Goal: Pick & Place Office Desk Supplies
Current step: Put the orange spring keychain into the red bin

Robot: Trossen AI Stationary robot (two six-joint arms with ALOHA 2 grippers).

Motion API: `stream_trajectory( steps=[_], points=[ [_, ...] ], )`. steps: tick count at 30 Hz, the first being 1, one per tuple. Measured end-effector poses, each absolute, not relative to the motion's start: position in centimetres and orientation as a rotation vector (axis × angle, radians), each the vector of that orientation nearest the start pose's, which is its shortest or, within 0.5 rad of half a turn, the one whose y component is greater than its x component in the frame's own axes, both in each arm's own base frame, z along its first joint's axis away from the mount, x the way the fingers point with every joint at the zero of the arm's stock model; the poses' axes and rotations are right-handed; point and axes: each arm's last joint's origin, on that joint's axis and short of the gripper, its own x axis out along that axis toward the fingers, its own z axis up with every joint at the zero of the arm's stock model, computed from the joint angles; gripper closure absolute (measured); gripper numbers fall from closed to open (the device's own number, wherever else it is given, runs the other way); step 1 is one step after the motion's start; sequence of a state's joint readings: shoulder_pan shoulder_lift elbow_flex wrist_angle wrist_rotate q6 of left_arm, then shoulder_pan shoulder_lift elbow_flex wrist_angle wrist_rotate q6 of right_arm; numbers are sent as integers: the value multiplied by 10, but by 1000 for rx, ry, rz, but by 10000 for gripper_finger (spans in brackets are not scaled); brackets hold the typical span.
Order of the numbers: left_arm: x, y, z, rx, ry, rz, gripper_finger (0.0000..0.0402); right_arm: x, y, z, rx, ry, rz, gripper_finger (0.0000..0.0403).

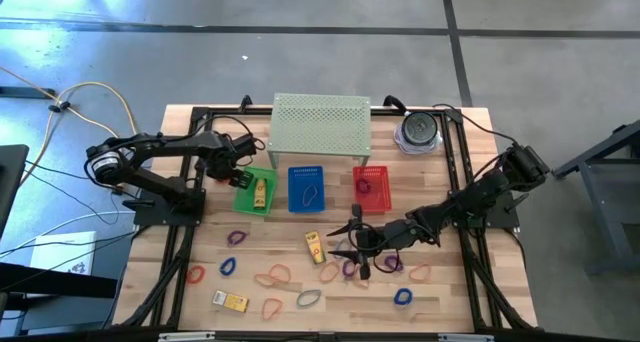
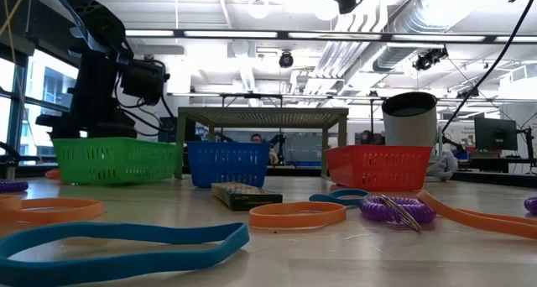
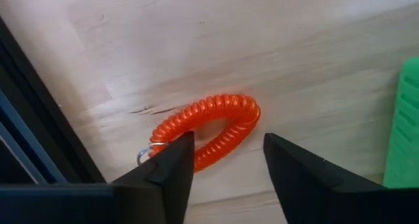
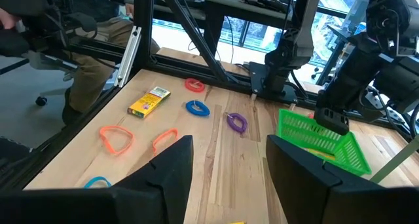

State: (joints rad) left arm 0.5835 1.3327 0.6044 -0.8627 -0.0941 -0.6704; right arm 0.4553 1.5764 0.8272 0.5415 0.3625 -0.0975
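Thin rubber-band loops and yellow packets lie scattered on the wooden table's near half, such as a yellow packet (image 1: 315, 246), a purple loop (image 1: 390, 264) and a blue loop (image 1: 403, 296). My right gripper (image 1: 353, 244) (image 4: 229, 145) hangs open above them, clear of the table. My left gripper (image 1: 237, 175) (image 3: 229, 142) is open too, low beside the green basket (image 1: 255, 192). Below its fingers an orange-red coiled loop (image 3: 209, 129) lies flat on the wood. A yellow packet (image 1: 260, 192) sits in the green basket.
Blue basket (image 1: 307, 188) and red basket (image 1: 371, 187) stand right of the green one, each with a loop inside. Behind them are the pale green perforated shelf (image 1: 321, 125) and a round grey-and-clear object (image 1: 418, 132). Black frame rails (image 1: 180, 242) run along the table's sides.
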Motion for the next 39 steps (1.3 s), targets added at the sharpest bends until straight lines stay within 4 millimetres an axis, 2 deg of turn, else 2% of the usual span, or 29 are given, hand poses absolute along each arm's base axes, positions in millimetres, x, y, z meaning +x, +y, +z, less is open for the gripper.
stream_trajectory(
  steps=[11,18,28,39],
  points=[
    [149,101,145,-899,1349,1045,335,305,138,225,-180,186,102,220],
    [150,100,145,-842,1361,1014,392,305,138,225,-180,186,102,220],
    [148,86,158,-705,1350,1084,397,305,138,225,-180,185,102,220],
    [139,56,193,-706,1124,980,398,305,138,225,-180,186,101,220]
  ],
)
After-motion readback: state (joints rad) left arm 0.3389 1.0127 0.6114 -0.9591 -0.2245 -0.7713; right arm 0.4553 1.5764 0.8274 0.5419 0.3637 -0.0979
